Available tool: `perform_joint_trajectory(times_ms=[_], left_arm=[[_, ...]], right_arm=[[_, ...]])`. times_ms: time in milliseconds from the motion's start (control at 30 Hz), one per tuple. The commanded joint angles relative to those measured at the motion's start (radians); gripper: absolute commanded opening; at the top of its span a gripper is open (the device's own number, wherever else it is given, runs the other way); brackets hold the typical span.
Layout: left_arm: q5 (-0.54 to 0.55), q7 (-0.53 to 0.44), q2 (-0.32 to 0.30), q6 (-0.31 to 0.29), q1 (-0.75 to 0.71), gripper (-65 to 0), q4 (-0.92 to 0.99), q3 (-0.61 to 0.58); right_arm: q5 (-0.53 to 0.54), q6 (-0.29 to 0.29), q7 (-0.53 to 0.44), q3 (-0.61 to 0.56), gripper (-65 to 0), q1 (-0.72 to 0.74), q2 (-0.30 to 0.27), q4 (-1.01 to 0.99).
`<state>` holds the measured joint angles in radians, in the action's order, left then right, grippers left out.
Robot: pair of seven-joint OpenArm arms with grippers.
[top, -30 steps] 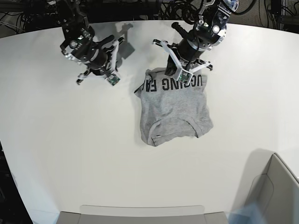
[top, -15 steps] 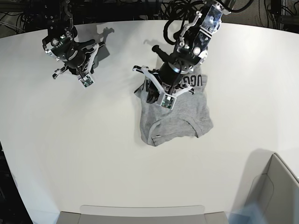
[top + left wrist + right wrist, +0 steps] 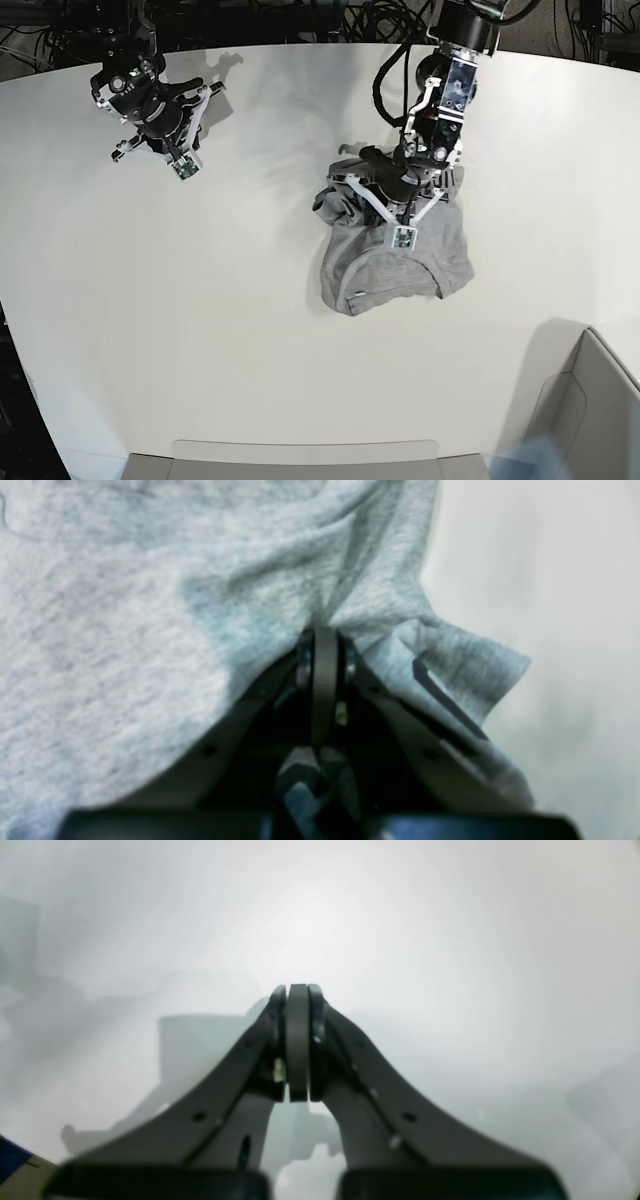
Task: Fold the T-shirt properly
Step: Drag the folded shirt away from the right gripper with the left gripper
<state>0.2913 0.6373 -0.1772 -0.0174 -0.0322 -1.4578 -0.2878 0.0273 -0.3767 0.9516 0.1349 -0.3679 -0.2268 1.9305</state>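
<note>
We see the white bench [image 3: 250,330] carrying the T-shirt [image 3: 395,260], bunched beneath our left end effector [image 3: 325,635], which is pressed shut onto a grey fold mid-drag. Our right end effector [image 3: 297,990] idles closed and empty, well apart. Next, we judge, comes laying that fold flat.

The left gripper [image 3: 385,193] sits on the bunched grey T-shirt [image 3: 398,258]; the right gripper [image 3: 150,120] hangs well apart over the white table [image 3: 200,320].
</note>
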Motion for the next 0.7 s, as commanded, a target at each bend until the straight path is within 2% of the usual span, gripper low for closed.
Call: perform_joint_trajectory(times_ms=[0,133,400,500,667], left_arm=[[-0.039,0.06,-0.052,0.043,-0.021,-65.0,0.006,0.009],[-0.034,0.065,-0.19,0.043,-0.042,-65.0,0.006,0.011],[-0.033,0.065,-0.381,0.04,-0.056,-65.0,0.036,0.011],[-0.033,0.065,-0.407,0.04,-0.056,-65.0,0.032,0.011],[-0.033,0.065,-0.407,0.04,-0.056,-65.0,-0.021,0.011]], right_arm=[[0.007,0.0,-0.018,0.001,-65.0,0.01,-0.006,0.02],[0.007,0.0,-0.016,-0.001,-65.0,0.023,0.0,0.02],[0.007,0.0,-0.015,-0.002,-65.0,0.025,0.002,0.02],[0.007,0.0,-0.015,-0.007,-65.0,0.022,0.002,0.02],[0.007,0.0,-0.015,-0.054,-65.0,0.02,0.002,0.02]])
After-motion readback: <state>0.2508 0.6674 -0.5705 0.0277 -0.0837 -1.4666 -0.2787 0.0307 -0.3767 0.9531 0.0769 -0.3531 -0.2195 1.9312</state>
